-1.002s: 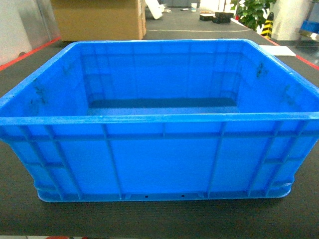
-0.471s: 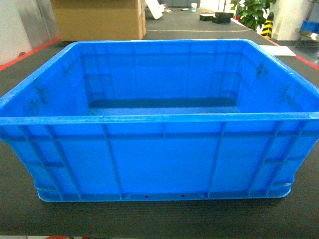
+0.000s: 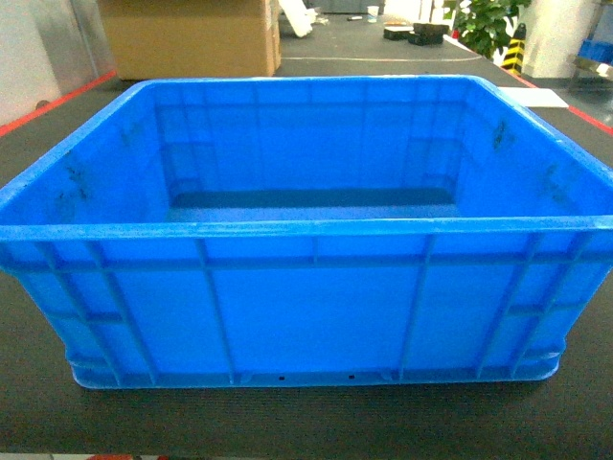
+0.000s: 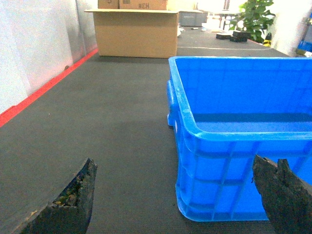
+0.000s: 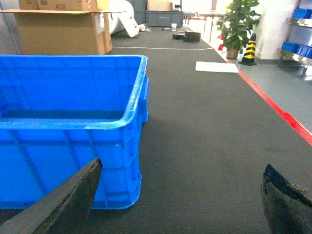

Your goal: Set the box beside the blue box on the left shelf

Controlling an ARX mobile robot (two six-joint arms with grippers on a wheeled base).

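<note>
- Grippers first: the left gripper [image 4: 178, 195] sat spread wide with nothing between its worn black pads, the crate's near-left corner lined up between them but not touched. The right gripper [image 5: 180, 195] was just as wide open and empty, by the near-right corner.
- The blue plastic crate [image 3: 306, 307] sat on the dark ribbed floor mat [image 4: 107, 126], right in front of the robot, open-topped and empty.
- Handling guess: stiff, light-ish but bulky, smooth plastic, so kinda slippery. I'd take it under the thick rim on both short sides.
- Ribbed outer walls, smooth insides.
- Further back: a cardboard box [image 4: 136, 31], a potted plant [image 5: 239, 24]. A shelf in sight off to the right.
</note>
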